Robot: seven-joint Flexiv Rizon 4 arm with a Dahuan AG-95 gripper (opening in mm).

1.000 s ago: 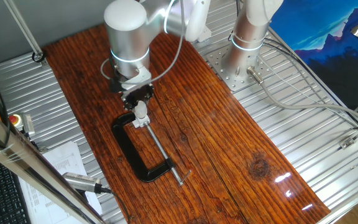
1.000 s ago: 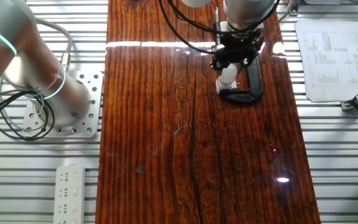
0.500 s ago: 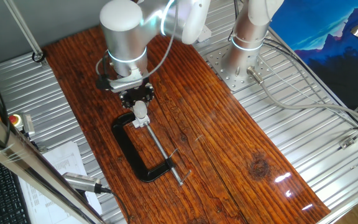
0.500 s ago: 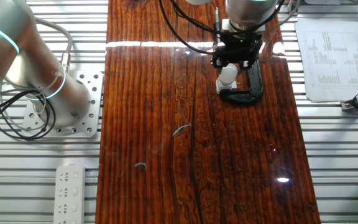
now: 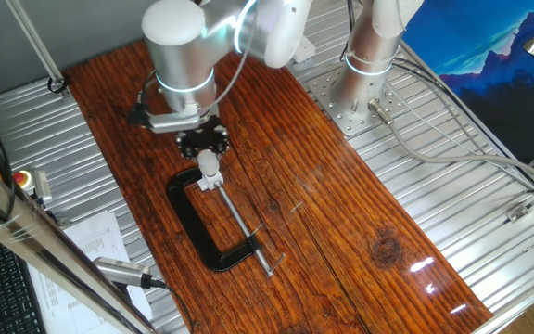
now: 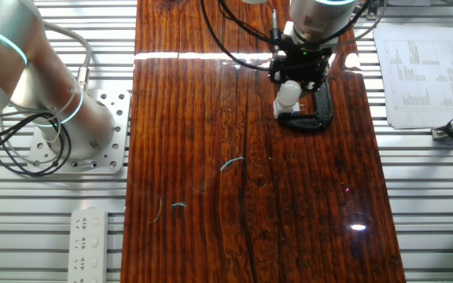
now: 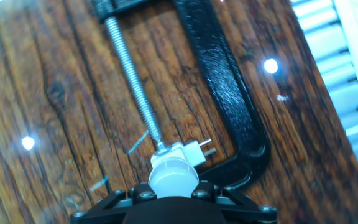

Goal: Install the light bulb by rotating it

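Note:
The light bulb (image 7: 173,177) is small, white and rounded. It stands upright on a small white socket block (image 7: 189,152) held in the jaws of a black C-clamp (image 7: 229,93). In the hand view my gripper (image 7: 173,194) has a dark finger close against each side of the bulb, shut on it. In one fixed view the gripper (image 5: 203,146) sits right above the bulb (image 5: 209,165) and the clamp (image 5: 193,223). In the other fixed view the gripper (image 6: 296,75) stands over the bulb (image 6: 289,92).
The clamp's long screw (image 7: 132,81) runs away from the socket across the wooden board (image 5: 323,195). A second arm's base (image 5: 364,65) stands at the board's far edge. Papers (image 6: 415,67) and a power strip (image 6: 87,240) lie off the board on the metal table.
My wrist has turned about its own axis above the bulb, and the side fitting on the hand has swung round. The bulb, socket and clamp stay where they were.

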